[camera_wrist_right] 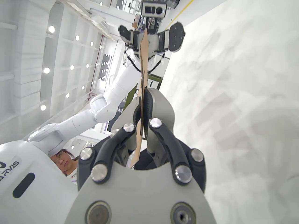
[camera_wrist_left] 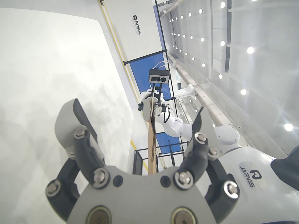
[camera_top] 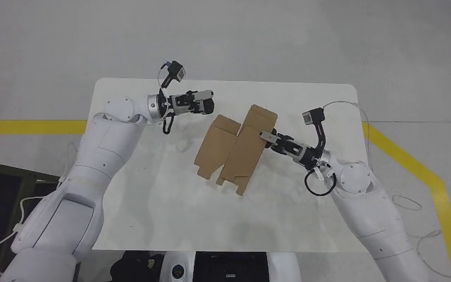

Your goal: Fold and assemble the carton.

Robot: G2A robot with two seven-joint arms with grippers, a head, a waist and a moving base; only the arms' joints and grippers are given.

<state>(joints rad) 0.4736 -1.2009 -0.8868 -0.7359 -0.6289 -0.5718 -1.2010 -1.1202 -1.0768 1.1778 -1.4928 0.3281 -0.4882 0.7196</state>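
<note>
A flat brown carton (camera_top: 236, 148) hangs over the middle of the white table (camera_top: 141, 211), with its flaps pointing to the front and back. My right gripper (camera_top: 270, 138) is shut on its right edge; in the right wrist view the fingertips (camera_wrist_right: 146, 101) pinch the cardboard (camera_wrist_right: 143, 54) edge-on. My left gripper (camera_top: 209, 102) stands open at the carton's far left corner. In the left wrist view the carton's thin edge (camera_wrist_left: 151, 145) runs between the spread fingers (camera_wrist_left: 79, 117) without touching either of them. The left gripper (camera_wrist_right: 149, 37) also shows open at the carton's far end.
The table's bare white top spreads around and in front of the carton. Its back edge (camera_top: 225, 81) lies just beyond the left gripper. A yellow floor line (camera_top: 42, 127) runs past both sides of the table.
</note>
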